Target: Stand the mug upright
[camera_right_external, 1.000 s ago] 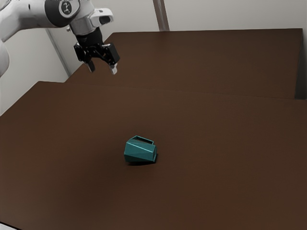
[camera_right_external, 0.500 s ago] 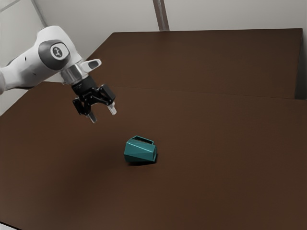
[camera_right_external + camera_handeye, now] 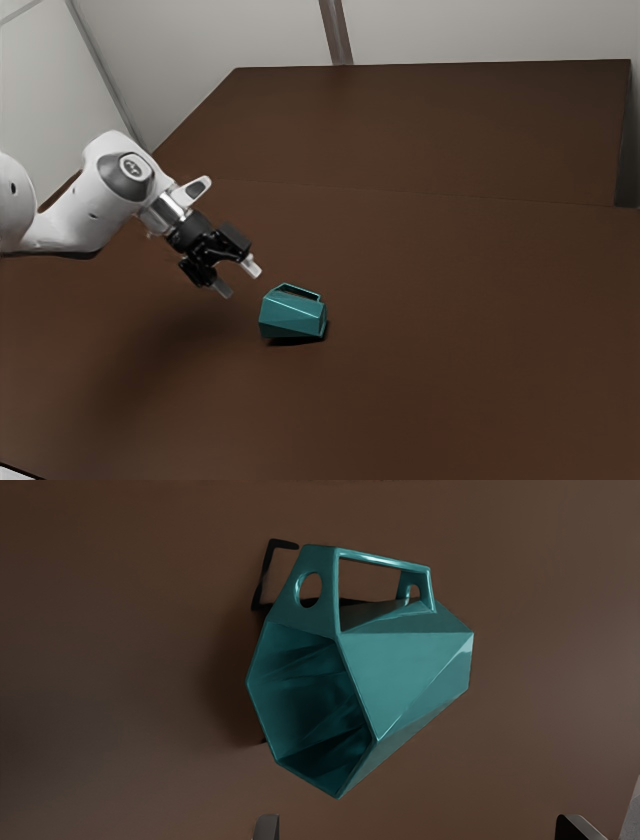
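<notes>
1. Mug: the mug (image 3: 292, 314) is found lying on its side on the table (image 3: 450, 320), towards the middle of the exterior view. Its open mouth (image 3: 310, 695) is turned sideways, and the inside can be seen into from the wrist view
2. Handle: the handle (image 3: 382, 559) is carried on the upper side of the body, as seen in the exterior view, and daylight is shown between its bar and the wall of the mug
3. Gripper: the gripper (image 3: 240, 281) is held near the mug, off its end at the exterior view's left, and is tilted down towards it. No contact is observed
4. Jaws: these are found released and spread well apart — nothing is grasped between them
5. Met so far: a position close to the mug is held, with the jaws parted for a grip. The upright stance asked for is not met, as the mug is not stood on its base
6. Outstanding: the whole of the righting is judged to be required — a hold to be taken, the mouth to be turned upwards, the base to be set flat and the mug to be let go
7. Caution: the angled body may be rolled or pushed away if it is met unevenly, so a firm, centred grip is advised
</notes>
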{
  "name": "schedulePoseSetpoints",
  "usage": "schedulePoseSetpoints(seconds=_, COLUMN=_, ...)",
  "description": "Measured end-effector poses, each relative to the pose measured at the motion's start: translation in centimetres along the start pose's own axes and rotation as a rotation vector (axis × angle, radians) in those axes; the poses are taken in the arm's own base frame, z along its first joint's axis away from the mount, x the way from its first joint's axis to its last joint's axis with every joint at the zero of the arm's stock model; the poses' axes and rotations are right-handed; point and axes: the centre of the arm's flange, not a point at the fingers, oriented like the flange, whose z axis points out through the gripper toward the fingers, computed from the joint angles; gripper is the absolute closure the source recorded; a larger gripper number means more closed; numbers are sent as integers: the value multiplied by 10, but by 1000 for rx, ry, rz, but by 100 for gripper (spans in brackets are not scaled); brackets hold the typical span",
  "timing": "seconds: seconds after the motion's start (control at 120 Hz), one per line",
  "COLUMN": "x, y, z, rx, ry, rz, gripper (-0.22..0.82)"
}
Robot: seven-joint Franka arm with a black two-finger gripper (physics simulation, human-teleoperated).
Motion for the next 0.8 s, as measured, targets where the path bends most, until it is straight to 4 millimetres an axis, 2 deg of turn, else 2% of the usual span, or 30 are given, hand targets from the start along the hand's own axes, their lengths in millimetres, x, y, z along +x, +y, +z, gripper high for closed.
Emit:
schedulePoseSetpoints(seconds=0.208, x=7, y=-13, z=22, rx=-46, ry=66, rz=97, gripper=0)
schedulePoseSetpoints(seconds=0.467, x=11, y=-17, z=47, rx=-105, ry=103, rz=189, gripper=0)
schedulePoseSetpoints(seconds=0.8, x=5, y=-21, z=59, rx=-178, ry=79, rz=276, gripper=0)
